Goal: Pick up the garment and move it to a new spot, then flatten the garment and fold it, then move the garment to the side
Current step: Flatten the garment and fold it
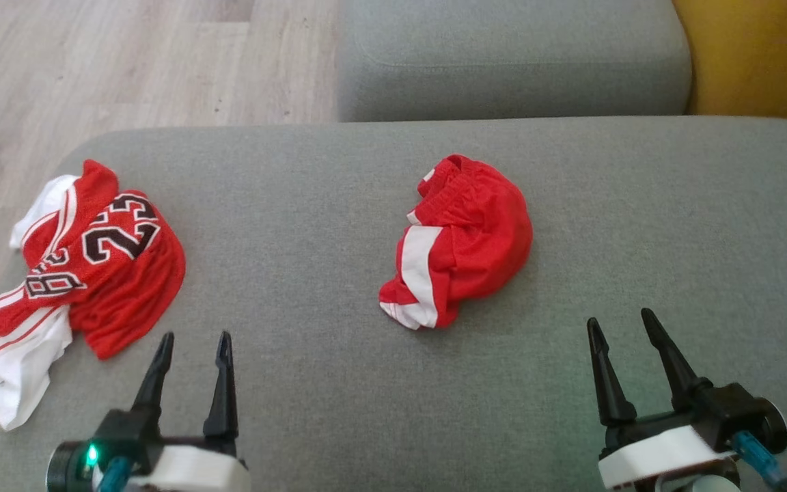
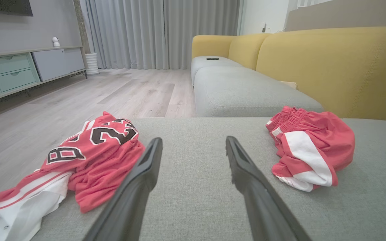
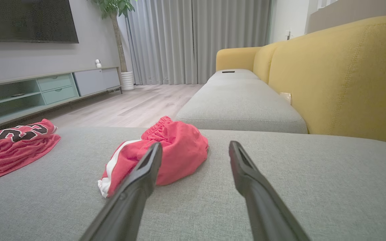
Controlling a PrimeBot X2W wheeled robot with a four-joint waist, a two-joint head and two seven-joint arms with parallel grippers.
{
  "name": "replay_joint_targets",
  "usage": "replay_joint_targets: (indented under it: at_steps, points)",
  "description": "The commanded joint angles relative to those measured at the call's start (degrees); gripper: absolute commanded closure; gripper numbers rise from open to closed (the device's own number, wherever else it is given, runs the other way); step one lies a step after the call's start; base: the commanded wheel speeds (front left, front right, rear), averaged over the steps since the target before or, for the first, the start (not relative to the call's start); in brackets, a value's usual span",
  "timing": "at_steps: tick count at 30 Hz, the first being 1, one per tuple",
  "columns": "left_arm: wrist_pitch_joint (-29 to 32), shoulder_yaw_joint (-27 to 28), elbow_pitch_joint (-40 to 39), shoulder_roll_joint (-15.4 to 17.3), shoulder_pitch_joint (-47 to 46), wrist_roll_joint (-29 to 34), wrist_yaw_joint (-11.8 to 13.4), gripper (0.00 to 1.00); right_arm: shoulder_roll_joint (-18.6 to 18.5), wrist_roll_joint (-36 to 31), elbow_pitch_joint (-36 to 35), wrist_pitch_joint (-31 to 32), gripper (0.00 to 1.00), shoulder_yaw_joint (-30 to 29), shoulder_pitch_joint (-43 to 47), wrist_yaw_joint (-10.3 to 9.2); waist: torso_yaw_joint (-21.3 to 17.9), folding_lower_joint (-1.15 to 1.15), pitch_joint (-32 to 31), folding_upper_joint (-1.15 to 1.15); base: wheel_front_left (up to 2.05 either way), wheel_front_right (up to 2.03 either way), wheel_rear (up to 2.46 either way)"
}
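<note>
Reading the number 23, black with a white edge, on the red jersey (image 1: 113, 273) (image 2: 102, 157) (image 3: 15, 147), which is lying crumpled at the left end of the grey sofa cushion (image 1: 311, 205). Seeing more black figures on a lower fold, but not being able to read them surely. Noting the jersey's white part reaching over the cushion's left edge.

Seeing the red shorts (image 1: 475, 239) (image 2: 317, 147) (image 3: 179, 150), with a white side stripe and a gathered waistband, bunched up near the middle of the same cushion, well apart from the jersey. Not being able to tell which of the two is the garment to move.

Holding the left tool (image 1: 195, 336) (image 2: 193, 140) low at the near side of the cushion, fingers spread wide, pointing forward, gripping nothing, near the jersey's lower hem but apart from it. Showing a small green light (image 1: 91, 454) on its base. Holding the right tool (image 1: 620, 316) (image 3: 195, 144) in the same low pose at the right, fingers also wide and empty, leaning a little to the left, with the shorts lying ahead and to its left, not touching.

Looking beyond: a second grey seat cushion (image 1: 503, 61), a yellow backrest (image 1: 755, 55) (image 3: 347, 73), a pale wooden floor (image 1: 127, 61), grey curtains (image 2: 159, 33), a low cabinet (image 2: 12, 73) with pale green drawers, a dark screen (image 3: 25, 20) on the wall and a plant (image 3: 112, 6) in the corner.
</note>
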Motion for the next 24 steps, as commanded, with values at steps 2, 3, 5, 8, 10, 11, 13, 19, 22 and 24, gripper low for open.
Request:
replay_joint_targets:
  at_steps: [2, 3, 5, 8, 10, 11, 13, 19, 22, 24]
  points:
    - [-0.70, 0.85, -1.28, -0.24, -5.66, -1.10, 0.13, 0.00, -0.20, -0.14, -1.82, -0.14, 0.00, 1.54, -2.65, 0.39, -0.84, 0.00, 1.19, 0.00, 0.00, 0.00, 0.00]
    - [-0.70, 0.46, -0.72, -0.24, -6.88, -1.41, -0.41, 0.00, -0.20, -0.16, -1.93, -0.14, 0.00, 1.73, -2.93, 0.39, -1.12, 0.00, 1.71, 0.00, 0.00, 0.00, 0.00]
    - [-0.70, -0.81, 1.00, -0.24, -9.88, -1.55, -1.82, 0.00, -0.20, -0.40, -2.08, -0.14, 0.00, 2.27, -3.54, 0.39, -1.66, 0.00, 2.94, 0.00, 0.00, 0.00, 0.00]
    - [-0.70, -2.48, 2.95, -0.24, -14.05, -1.21, -3.75, 0.00, -0.20, -0.80, -2.53, -0.14, 0.00, 2.78, -4.33, 0.39, -2.11, 0.00, 4.85, 0.00, 0.00, 0.00, 0.00]
    - [-0.70, -4.46, 5.94, -0.24, -19.25, -0.74, -5.77, 0.00, -0.20, -1.37, -3.04, -0.14, 0.00, 3.16, -5.55, 0.39, -2.61, 0.00, 7.32, 0.00, 0.00, 0.00, 0.00]
    - [-0.70, -5.41, 7.47, -0.24, -22.06, -0.54, -6.48, 0.00, -0.20, -1.64, -3.34, -0.14, 0.00, 3.31, -6.26, 0.39, -2.92, 0.00, 8.84, 0.00, 0.00, 0.00, 0.00]
    - [-0.70, -7.81, 11.38, -0.24, -28.00, 0.17, -7.88, 0.00, -0.20, -2.13, -3.81, -0.14, 0.00, 3.62, -7.90, 0.39, -3.52, 0.00, 11.75, 0.00, 0.00, 0.00, 0.00]
    - [-0.70, -15.52, 25.02, -0.18, -45.27, 1.71, -9.86, 0.00, -0.20, -3.59, -4.88, -0.14, 0.00, 5.77, -12.58, 0.39, -5.78, 0.00, 19.60, 0.00, 0.00, 0.00, 0.00]
    - [-0.70, -19.25, 32.74, 0.28, -51.38, 1.22, -10.03, 0.00, -0.20, -3.59, -5.00, -0.14, 0.00, 6.27, -14.32, 0.39, -7.17, 0.00, 22.04, 0.00, 0.00, 0.00, 0.00]
    - [-0.70, -24.37, 39.67, 0.88, -56.10, -1.65, -10.06, 0.00, -0.20, -3.32, -5.03, -0.14, 0.00, 6.59, -15.60, 0.39, -8.70, 0.00, 23.59, 0.00, 0.00, 0.00, 0.00]
